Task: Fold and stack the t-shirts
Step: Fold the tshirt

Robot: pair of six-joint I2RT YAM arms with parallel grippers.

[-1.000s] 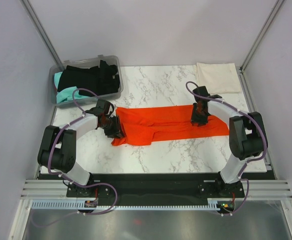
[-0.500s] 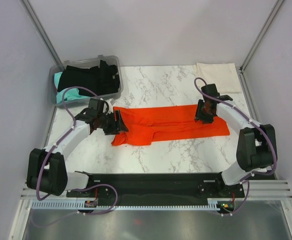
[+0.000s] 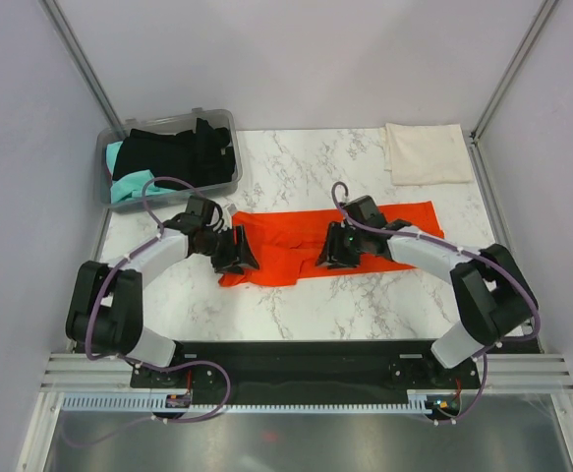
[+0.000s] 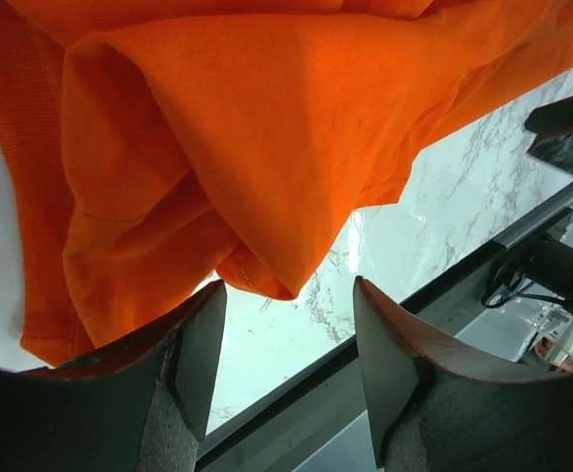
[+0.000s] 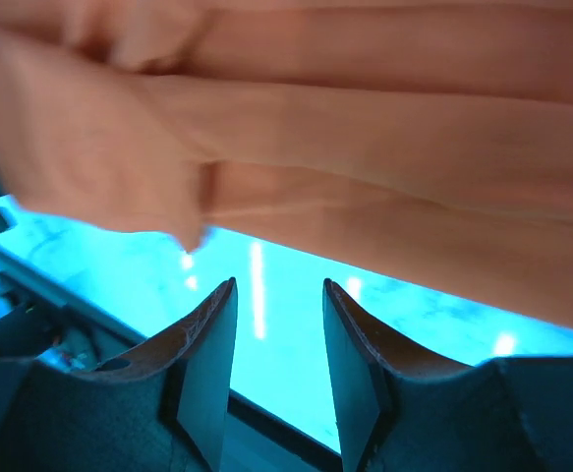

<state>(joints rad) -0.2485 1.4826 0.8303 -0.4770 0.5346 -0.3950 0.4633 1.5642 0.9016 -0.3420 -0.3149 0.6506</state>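
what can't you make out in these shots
- Top view: how many t-shirts lie in the bin; the black cloth covers most of the teal one.
- Right wrist view: blurred and tinted, so folds of the orange t-shirt are unclear.
- Left wrist view: that t-shirt runs off the top edge.

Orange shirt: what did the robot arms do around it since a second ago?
The right fingers slid left along the orange shirt, from its right end to near its middle; that end looks about as wide as before. The left fingers stayed by the shirt's left end. Both stand open, holding nothing. The cream shirt and the bin did not move.
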